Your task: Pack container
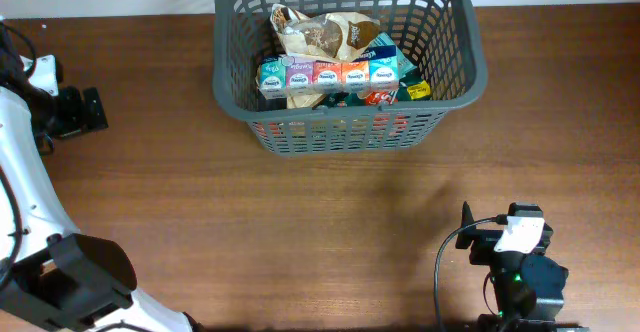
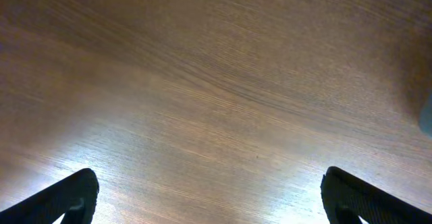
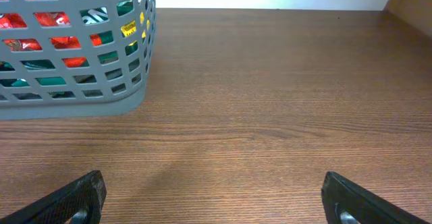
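Observation:
The dark grey basket [image 1: 455,77] stands at the table's far middle, holding a row of small colourful packets [image 1: 327,74], a tan bag [image 1: 330,34] and other packets beneath. Its slotted corner also shows in the right wrist view [image 3: 81,96], top left. My left gripper [image 2: 210,197] is open and empty over bare wood at the table's left side, far from the basket. My right gripper [image 3: 214,200] is open and empty over bare wood near the front right, well short of the basket.
The left arm [image 1: 30,172] runs along the table's left edge. The right arm's wrist [image 1: 515,257] sits at the front right with a black cable [image 1: 445,262] beside it. Brown wooden tabletop [image 1: 300,222] lies between basket and front edge.

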`<state>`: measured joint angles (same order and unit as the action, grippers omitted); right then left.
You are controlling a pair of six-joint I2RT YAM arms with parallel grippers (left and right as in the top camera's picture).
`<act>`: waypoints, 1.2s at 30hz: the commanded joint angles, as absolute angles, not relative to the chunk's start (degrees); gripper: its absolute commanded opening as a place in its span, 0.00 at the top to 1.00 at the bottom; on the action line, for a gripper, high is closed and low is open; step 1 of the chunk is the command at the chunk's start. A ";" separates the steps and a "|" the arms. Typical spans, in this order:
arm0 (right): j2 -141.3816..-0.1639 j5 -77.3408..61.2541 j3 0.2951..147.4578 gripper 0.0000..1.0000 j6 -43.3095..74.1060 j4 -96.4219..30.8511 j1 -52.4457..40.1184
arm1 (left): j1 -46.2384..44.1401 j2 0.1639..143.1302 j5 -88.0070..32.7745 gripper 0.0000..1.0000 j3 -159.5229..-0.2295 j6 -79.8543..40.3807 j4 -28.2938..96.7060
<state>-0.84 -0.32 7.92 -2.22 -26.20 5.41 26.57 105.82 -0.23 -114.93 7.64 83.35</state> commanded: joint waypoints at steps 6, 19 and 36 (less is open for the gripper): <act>-0.19 -0.89 7.44 0.01 -2.57 -25.91 4.89 | 15.27 89.95 -0.67 0.01 -113.75 7.11 83.31; -0.19 -0.89 7.44 0.01 -2.57 -25.91 4.89 | -7.07 54.17 -4.29 0.01 -67.79 7.09 24.34; -0.19 -0.89 7.42 0.01 -2.57 -25.91 4.89 | -4.82 6.59 2.79 0.01 -7.16 7.11 -0.93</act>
<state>-0.73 -0.51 7.90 -2.20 -26.09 5.41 -5.98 10.70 1.65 -11.38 7.44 -0.49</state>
